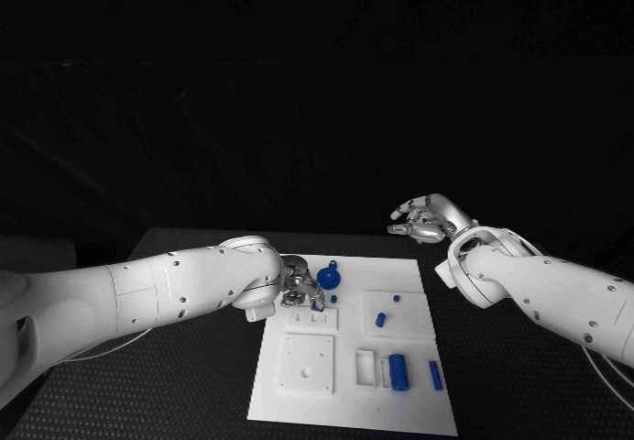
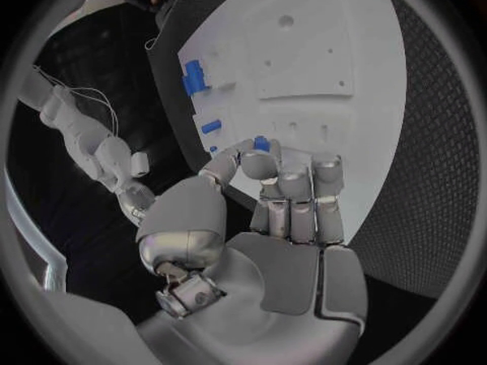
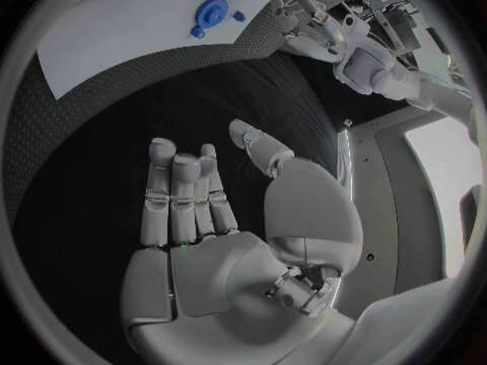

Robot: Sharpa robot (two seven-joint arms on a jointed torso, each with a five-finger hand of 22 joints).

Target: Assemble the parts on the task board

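Left hand point(image 1: 301, 295) is down on the task board point(image 1: 409, 403), and from my seat I read its fingers as pinching a small blue part point(image 2: 262, 144) at their tips; the left wrist view shows that blue piece sitting right between the thumb and the curled fingers, pressed close against the white plate. In the head view the same hand sits at the board's upper left area, just beside the round blue wheel-shaped part point(image 1: 329, 274), which lies a little beyond the fingers, farther from the robot.

What matters for my next input is direction: the held part sits at the fingertips directly over a small raised block with holes point(image 1: 314, 317), so the seat I judge it is meant for lies straight below the hand (I cannot make out whether the part is already in a hole or only touching the surface). Its long axis is too small for me to tell.

Moving outward, a short blue peg point(image 1: 380, 319) stands on the square block right of the hand, and two long blue bars point(image 1: 398, 371) lie lengthwise near the board's front edge, their long axes running away from the robot. All of these are nearer the left hand than the right.

My right hand point(image 1: 425, 220) hovers well apart from the board, above the table's point(image 1: 515, 394) far edge, fingers spread and holding nothing; the right wrist view confirms an empty palm.
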